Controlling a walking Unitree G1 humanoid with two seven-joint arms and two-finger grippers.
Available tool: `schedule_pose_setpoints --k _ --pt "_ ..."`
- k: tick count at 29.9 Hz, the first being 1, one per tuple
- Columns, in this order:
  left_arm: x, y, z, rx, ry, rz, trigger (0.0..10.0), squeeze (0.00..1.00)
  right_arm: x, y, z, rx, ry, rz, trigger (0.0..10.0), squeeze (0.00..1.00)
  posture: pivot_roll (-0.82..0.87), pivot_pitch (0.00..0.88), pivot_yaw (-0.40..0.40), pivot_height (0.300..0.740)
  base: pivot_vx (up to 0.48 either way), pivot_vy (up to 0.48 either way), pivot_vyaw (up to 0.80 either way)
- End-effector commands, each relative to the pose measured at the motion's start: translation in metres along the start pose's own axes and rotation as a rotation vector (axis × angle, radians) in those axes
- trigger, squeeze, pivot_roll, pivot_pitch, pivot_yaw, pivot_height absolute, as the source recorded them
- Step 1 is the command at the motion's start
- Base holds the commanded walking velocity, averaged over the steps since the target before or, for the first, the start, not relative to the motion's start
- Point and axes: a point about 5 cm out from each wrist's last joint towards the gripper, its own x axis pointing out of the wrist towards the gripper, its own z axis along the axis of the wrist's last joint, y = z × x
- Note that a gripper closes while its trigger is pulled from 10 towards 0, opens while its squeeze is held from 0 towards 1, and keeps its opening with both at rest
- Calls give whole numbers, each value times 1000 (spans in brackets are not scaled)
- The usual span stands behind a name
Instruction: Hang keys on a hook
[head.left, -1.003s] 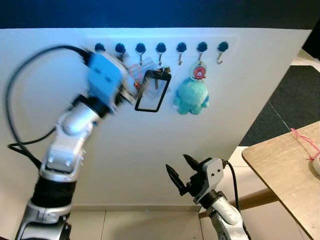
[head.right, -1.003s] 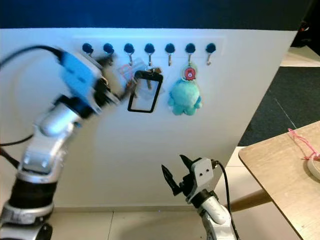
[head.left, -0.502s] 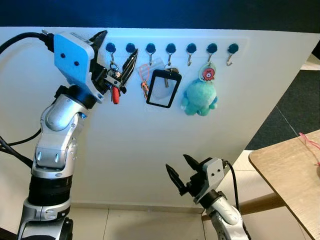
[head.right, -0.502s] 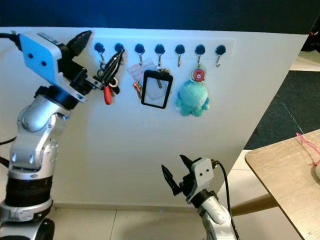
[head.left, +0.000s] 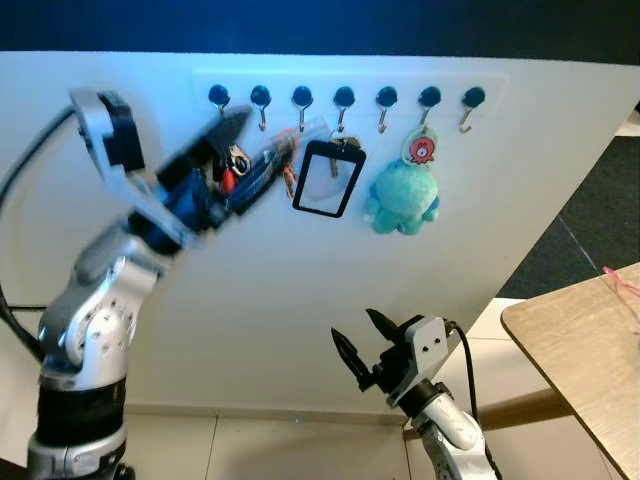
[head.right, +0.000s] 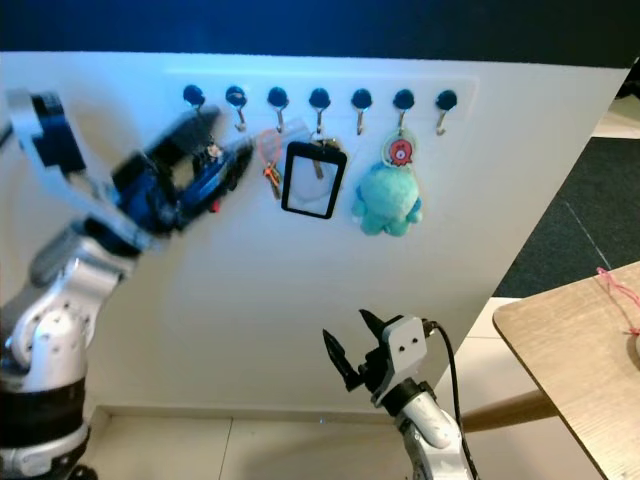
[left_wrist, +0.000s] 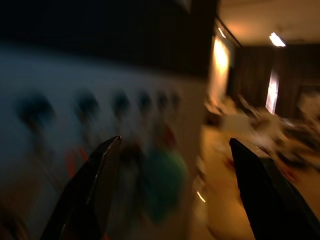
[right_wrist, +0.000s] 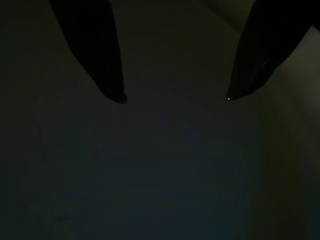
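Seven hooks (head.left: 343, 97); one plush toy (head.left: 401, 198); one badge holder (head.left: 323, 183); one table (head.left: 580, 350).

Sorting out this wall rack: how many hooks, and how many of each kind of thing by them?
Hooks: 7
Red-fobbed key bunch: 1
Clear tag: 1
Black badge holder: 1
Teal plush toy: 1
Total: 11

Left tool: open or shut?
Open. The left tool shows its two black fingers spread wide apart, nothing between them.
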Motion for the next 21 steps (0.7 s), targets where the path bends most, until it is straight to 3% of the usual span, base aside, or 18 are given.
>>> schedule_pose_setpoints --k 1,4,6,8,9,10,12,15,16,18,20,21 --pt "-14 -17 -21 -32 202 -128 10000 0 -7 -1 -9 20 35 -8 10000 0 33 82 6 740 0 0 0" --pt "-18 -19 -27 -44 246 -142 10000 0 -8 -1 -10 20 41 -8 10000 0 33 82 6 740 0 0 0" --pt "-35 -25 -53 -129 418 -151 10000 0 -13 -2 -19 25 88 -13 10000 0 32 74 5 740 0 0 0" --pt "-47 -29 -68 -185 504 -149 10000 0 -17 -3 -26 28 124 -17 10000 0 32 73 4 740 0 0 0" --pt "-66 -20 -97 -200 617 -20 10000 0 -25 -8 -41 28 222 -53 10000 0 31 71 3 740 0 0 0" --pt "-78 -15 -113 -206 683 64 10000 0 -28 -10 -48 43 263 -72 10000 0 31 69 4 740 0 0 0" --pt "-93 -9 -132 -197 763 168 10000 0 -33 -13 -56 69 316 -98 10000 0 31 69 4 740 0 0 0" --pt "-138 16 -176 -71 913 582 10000 0 -46 -20 -79 112 469 -207 10000 0 26 65 9 740 0 0 0" --pt "-150 18 -184 -40 950 672 10000 0 -51 -22 -85 127 518 -241 10000 0 25 64 10 740 0 0 0" --pt "-157 20 -189 -20 975 733 10000 0 -54 -23 -90 141 559 -266 10000 0 25 64 10 740 0 0 0" --pt "-191 15 -207 -152 965 1013 10000 0 -68 -23 -106 176 695 -337 10000 0 16 61 12 740 0 0 0" --pt "-191 15 -207 -152 965 1013 10000 0 -68 -23 -106 176 695 -337 10000 0 16 61 12 740 0 0 0"
